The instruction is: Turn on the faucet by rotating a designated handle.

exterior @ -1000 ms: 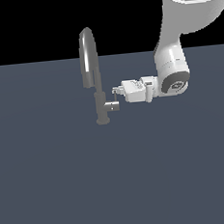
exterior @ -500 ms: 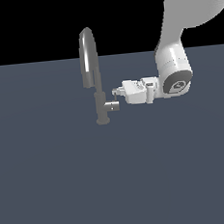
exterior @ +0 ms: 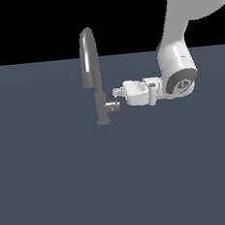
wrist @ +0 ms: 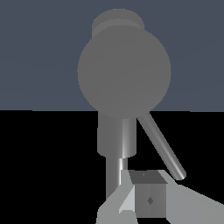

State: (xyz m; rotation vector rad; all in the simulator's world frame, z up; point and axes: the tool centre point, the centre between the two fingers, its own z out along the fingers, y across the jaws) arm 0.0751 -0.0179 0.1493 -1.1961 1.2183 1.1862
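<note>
Robot hand (exterior: 116,93) meets the faucet (exterior: 96,82) on a dark grey table (exterior: 57,178).
The handle (exterior: 112,106) juts toward the exterior view's right, its lever rod (wrist: 161,145) just beside the fingertips; whether the hand is open or closed cannot be told.

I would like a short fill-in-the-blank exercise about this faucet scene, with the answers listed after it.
1. The faucet stands ____ on the grey surface.
2. The handle juts toward the exterior view's ____.
3. The gripper reaches the handle from the ____, not from above.
4. The spout has an ____ shape.

Answers: upright; right; side; arched
</note>
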